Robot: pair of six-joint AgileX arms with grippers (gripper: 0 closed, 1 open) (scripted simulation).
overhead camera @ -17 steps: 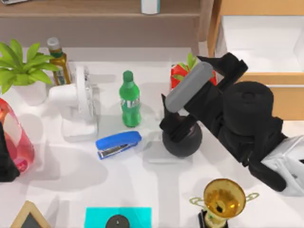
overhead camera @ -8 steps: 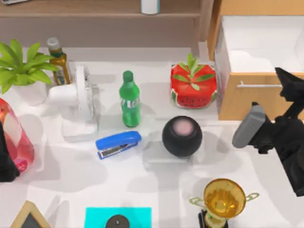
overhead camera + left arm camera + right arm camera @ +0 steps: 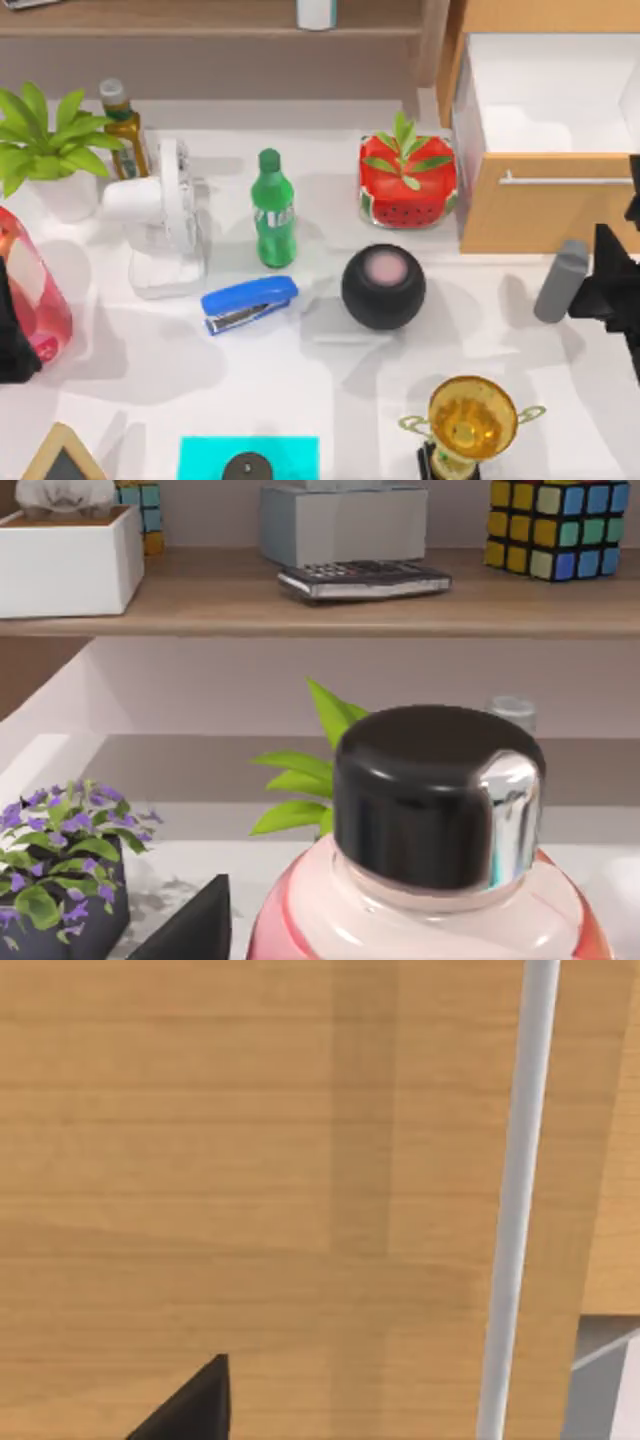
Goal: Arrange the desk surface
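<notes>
White desk surface (image 3: 250, 380), flat, matte, cluttered with objects

Trophy (image 3: 470, 425) base and cyan pad (image 3: 250, 457) cut off; right gripper (image 3: 612, 285) half out.

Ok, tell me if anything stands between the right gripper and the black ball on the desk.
Nothing visible does. From the right gripper at the desk's right edge, bare desk surface runs to the black ball. The trophy stands nearer the front, off that line; the open drawer lies farther back.
</notes>
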